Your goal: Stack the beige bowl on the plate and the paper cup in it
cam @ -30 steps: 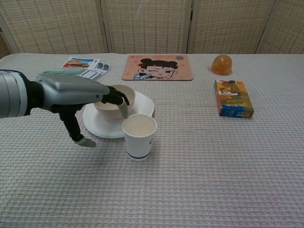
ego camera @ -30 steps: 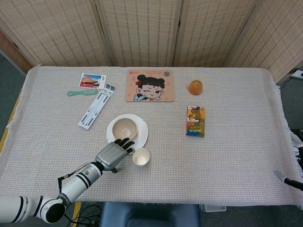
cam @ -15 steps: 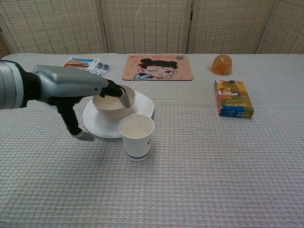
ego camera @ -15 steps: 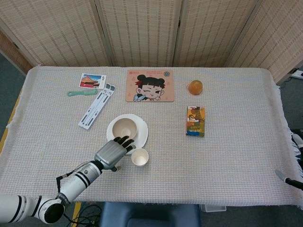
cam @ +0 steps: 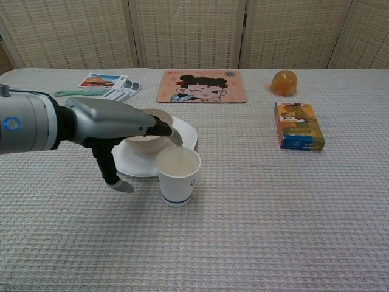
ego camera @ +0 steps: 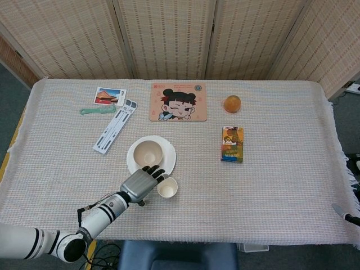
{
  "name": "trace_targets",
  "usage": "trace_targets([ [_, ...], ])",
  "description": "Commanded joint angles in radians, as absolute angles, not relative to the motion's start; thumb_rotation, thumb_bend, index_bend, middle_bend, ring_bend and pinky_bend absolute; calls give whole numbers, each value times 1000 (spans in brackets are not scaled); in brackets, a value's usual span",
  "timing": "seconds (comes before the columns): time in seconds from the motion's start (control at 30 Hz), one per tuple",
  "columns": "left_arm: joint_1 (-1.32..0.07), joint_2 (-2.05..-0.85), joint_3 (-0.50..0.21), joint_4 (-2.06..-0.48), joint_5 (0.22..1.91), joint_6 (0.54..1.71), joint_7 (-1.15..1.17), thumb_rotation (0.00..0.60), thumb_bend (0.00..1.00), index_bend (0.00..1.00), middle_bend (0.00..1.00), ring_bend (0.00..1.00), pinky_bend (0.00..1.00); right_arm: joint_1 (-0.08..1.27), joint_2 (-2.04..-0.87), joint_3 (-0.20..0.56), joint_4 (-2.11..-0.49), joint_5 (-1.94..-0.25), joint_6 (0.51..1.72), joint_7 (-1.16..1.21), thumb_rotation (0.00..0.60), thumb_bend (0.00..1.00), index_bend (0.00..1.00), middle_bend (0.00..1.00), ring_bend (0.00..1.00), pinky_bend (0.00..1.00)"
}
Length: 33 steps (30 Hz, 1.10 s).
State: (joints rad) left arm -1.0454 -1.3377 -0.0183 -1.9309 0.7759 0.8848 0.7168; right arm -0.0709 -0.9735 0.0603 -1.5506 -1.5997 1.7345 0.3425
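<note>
A beige bowl [ego camera: 147, 152] [cam: 144, 143] sits on the white plate [ego camera: 169, 156] [cam: 187, 137] near the table's middle. The white paper cup [ego camera: 167, 188] [cam: 178, 176] stands upright on the cloth just in front of the plate's right side. My left hand [ego camera: 140, 184] [cam: 115, 125] hovers beside the cup on its left, fingers spread and reaching over the plate's near rim, thumb hanging down. It holds nothing. Its fingertips [cam: 173, 135] lie just above and behind the cup's rim. Only a dark tip of my right arm [ego camera: 347, 212] shows at the right edge; the hand's state is unclear.
A cartoon mat [ego camera: 178, 102], a photo card [ego camera: 109, 95], a green comb [ego camera: 97, 110] and a white folding stand [ego camera: 115, 125] lie at the back left. An orange jelly-like dome [ego camera: 232, 103] and a colourful box [ego camera: 232, 144] sit to the right.
My left hand has shifted right, closing in on the paper cup, with its fingertips now over the cup's rim. The cup, bowl and plate have stayed put.
</note>
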Motion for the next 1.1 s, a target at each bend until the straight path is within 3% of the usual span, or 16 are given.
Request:
trace_targets([
  [0.03,-1057,-1349,-18,-1919,767,879,720,600,258,129,109,0,201,-76,-973,61,-1547,-1599,1742,348,600,120,0,0,0,0],
  [1.1,-1128,-1379,6,-1890,713,889,734,600,258,175,109,0,201,-89,-973,61,-1536,-1615,1764,362,600,120,0,0,0,0],
])
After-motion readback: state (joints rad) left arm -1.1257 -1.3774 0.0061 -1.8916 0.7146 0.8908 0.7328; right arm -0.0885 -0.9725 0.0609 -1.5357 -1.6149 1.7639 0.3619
